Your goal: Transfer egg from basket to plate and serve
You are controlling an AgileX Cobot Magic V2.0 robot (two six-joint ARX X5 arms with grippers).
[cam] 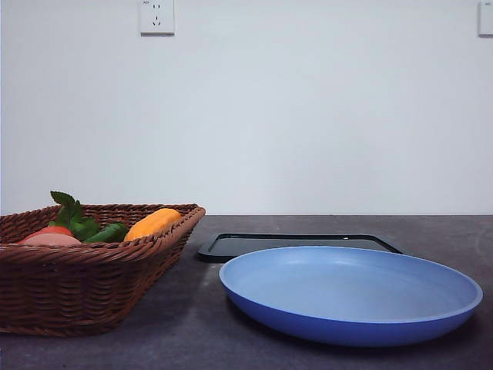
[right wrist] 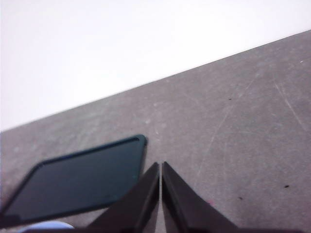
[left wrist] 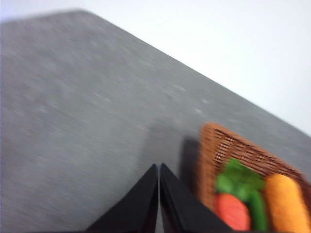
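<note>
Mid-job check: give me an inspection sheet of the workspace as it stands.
Surface: grey table, scuffed.
Job's things: wicker basket at left; egg inside it, at the near rim; blue plate at right, nothing on it.
Clutter: tomato, yellow pepper and greens in the basket; black tray behind the plate.
Grippers: left pincer shut, beside the basket; right pincer shut, near the tray.
Cables: nothing seen.
Surroundings: white wall, socket.

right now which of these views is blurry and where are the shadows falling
Left wrist view: smeared by motion blur, the basket and its vegetables soft-edged, a dim shadow on the table beside the left tool. Right wrist view: mildly soft, black tray edges slightly fuzzy. Front view: sharp, evenly lit, soft shadow under the blue plate.
</note>
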